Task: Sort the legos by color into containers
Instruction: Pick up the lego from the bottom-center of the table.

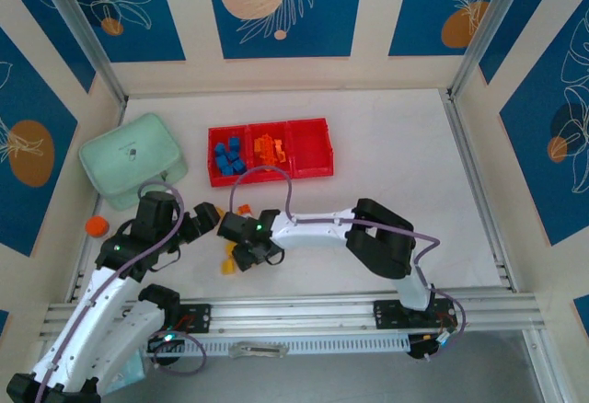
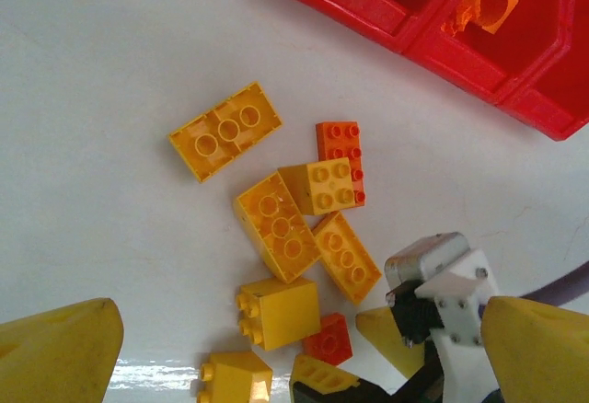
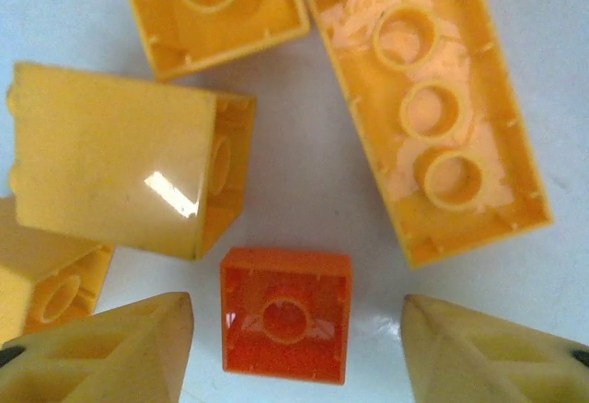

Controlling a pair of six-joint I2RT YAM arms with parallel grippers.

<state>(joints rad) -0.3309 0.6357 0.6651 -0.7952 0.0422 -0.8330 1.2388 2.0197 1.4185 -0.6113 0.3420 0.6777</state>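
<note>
A pile of yellow legos (image 2: 276, 224) lies on the white table in front of the red tray (image 1: 269, 180). An orange studded brick (image 2: 339, 141) is among them. The tray's left compartment holds blue legos (image 1: 227, 156) and its middle one holds orange legos (image 1: 269, 148). My right gripper (image 3: 294, 357) is open, low over the pile. A small orange lego (image 3: 287, 314) lies upside down between its fingers, touching neither. The same brick (image 2: 327, 337) appears in the left wrist view. My left gripper (image 2: 294, 366) hovers open just left of the pile and holds nothing.
A pale mint-green case (image 1: 132, 159) sits left of the tray. A round orange cap (image 1: 96, 226) lies near the left wall. One yellow brick (image 1: 228, 265) rests just in front of the right gripper (image 1: 241, 242). The tray's right compartment (image 1: 308, 145) has nothing in it.
</note>
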